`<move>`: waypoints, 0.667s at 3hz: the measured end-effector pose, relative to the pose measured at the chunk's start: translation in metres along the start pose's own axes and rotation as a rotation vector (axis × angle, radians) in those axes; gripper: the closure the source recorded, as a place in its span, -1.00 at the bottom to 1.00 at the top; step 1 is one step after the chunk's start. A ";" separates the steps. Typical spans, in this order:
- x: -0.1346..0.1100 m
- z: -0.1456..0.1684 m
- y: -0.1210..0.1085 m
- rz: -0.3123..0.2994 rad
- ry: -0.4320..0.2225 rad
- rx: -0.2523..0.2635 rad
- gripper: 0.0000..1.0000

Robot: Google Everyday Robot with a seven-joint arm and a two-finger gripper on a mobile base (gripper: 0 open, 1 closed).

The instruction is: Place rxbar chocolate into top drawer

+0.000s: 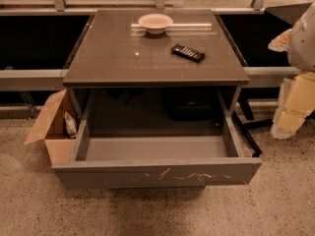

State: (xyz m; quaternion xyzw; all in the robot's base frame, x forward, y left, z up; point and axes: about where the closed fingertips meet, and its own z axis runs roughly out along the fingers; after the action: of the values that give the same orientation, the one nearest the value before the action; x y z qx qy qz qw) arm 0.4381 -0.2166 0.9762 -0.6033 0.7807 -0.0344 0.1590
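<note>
The rxbar chocolate (188, 52) is a flat black bar with white lettering. It lies on the dark tabletop (123, 63), right of centre, at a slight angle. The top drawer (157, 173) is pulled out wide below the tabletop. Its scratched grey front faces me and its pale grey interior (155, 147) holds a black object at the back right. My gripper (290, 112) is at the right edge of the view with the pale arm, beside the table's right side. It is well away from the bar and holds nothing that I can see.
A pale round bowl (155, 22) stands at the back of the tabletop, in front of a light strip. An open cardboard box (51, 127) with a wrapper inside sits on the floor left of the drawer. Dark metal legs (246, 132) run along the drawer's right side.
</note>
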 end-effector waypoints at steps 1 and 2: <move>0.000 0.000 0.000 0.000 0.000 0.000 -1.00; 0.001 0.001 -0.009 0.015 -0.023 0.020 -1.00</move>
State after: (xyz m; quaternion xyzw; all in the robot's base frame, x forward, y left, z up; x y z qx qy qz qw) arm 0.4463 -0.2198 0.9769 -0.5961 0.7831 -0.0343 0.1741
